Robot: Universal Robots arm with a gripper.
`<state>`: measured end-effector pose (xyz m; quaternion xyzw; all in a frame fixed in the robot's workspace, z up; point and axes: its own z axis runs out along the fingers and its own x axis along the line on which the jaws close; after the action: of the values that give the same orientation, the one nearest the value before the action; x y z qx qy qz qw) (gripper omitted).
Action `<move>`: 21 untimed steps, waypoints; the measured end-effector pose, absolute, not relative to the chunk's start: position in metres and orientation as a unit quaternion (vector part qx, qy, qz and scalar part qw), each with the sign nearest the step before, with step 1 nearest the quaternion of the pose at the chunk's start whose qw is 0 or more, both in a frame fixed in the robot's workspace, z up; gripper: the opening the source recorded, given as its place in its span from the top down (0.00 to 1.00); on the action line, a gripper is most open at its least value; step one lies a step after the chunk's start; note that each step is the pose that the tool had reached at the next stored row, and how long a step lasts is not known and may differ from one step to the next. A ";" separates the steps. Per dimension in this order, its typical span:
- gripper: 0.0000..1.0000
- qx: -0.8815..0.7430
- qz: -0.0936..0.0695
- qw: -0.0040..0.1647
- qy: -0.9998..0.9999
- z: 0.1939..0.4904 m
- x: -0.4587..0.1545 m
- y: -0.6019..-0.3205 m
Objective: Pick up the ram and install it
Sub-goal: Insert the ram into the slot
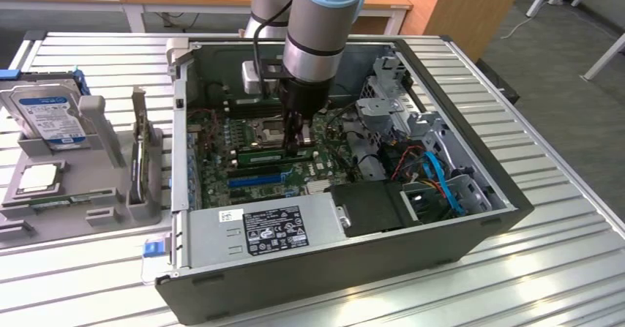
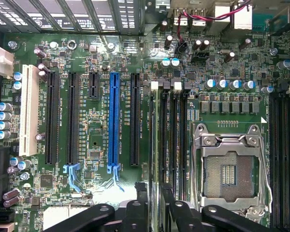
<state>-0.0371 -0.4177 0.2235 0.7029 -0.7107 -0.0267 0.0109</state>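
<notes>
While the gripper (image 2: 154,199) hangs straight down inside the computer case (image 1: 342,276), its fingers (image 2: 141,203) stand spread, one on each side of the ram (image 2: 156,145), seemingly not pinching it. The ram stands on edge in the memory slot farthest from the empty processor socket (image 2: 229,171) in that bank, its long axis parallel to the socket's side, directly under the tool. The wrist view gives this seating; the exterior view gives the arm's upright reach.
</notes>
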 end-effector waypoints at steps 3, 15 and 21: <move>0.75 0.703 -0.027 0.011 -0.711 0.226 -0.037 -0.418; 0.75 0.703 -0.027 0.011 -0.711 0.255 -0.037 -0.418; 0.75 0.703 -0.027 0.011 -0.711 0.269 -0.037 -0.418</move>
<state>-0.0372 -0.4177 0.2695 0.7029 -0.7107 -0.0268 0.0108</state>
